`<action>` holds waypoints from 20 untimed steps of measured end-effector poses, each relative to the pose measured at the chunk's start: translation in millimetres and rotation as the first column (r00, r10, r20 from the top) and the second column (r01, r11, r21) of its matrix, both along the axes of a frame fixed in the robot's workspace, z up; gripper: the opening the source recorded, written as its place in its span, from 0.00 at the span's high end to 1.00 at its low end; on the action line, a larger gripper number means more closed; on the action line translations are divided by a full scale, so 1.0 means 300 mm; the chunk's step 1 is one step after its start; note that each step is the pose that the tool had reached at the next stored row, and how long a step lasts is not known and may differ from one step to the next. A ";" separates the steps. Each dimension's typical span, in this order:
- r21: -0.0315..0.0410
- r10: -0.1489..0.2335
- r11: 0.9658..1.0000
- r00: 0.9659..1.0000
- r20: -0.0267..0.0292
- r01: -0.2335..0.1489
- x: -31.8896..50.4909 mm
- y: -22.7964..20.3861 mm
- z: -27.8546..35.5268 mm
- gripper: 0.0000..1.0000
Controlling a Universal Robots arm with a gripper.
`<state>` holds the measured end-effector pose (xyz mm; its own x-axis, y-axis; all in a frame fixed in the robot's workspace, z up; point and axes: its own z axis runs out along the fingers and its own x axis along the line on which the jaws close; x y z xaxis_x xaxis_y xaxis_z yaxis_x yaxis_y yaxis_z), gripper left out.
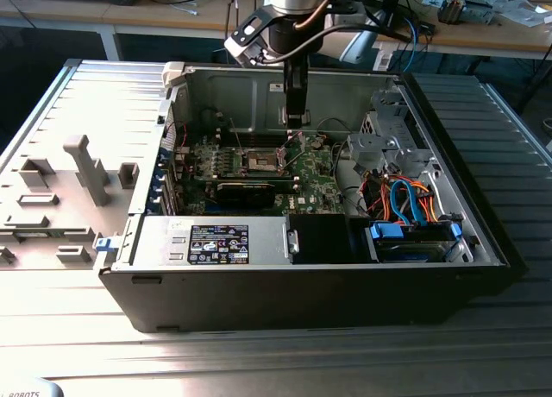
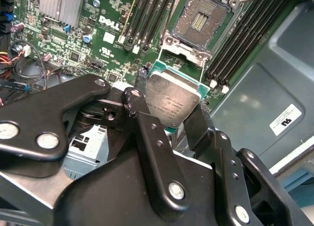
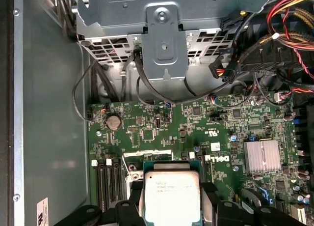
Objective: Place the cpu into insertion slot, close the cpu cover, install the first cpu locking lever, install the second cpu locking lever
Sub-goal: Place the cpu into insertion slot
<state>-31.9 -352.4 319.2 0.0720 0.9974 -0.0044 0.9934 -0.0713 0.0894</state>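
I have the gripper clamped on the cpu, one finger on each of two opposite edges, and its silver-grey top shows in both wrist views. Just past the fingertips, in the second wrist view, sits the insertion slot, its pin field bare and nothing in it; cpu and slot are apart. Black memory slots flank that socket on the green motherboard. Farther out, the exterior view shows the open computer case lying on the table, holding the board, a drive cage and bundled cables.
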 end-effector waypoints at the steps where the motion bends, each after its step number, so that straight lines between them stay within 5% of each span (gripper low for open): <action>1: 0.000 0.004 1.000 1.000 0.000 -0.004 0.000 0.002 -0.002 0.45; 6: 0.000 0.055 0.998 0.998 0.000 -0.055 -0.003 0.018 -0.012 0.45; 20: 0.000 0.055 0.998 0.998 0.000 -0.055 -0.004 0.022 -0.022 0.45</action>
<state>-33.3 -345.8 312.7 0.0169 0.9998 -0.0048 0.9959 -0.0164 0.0894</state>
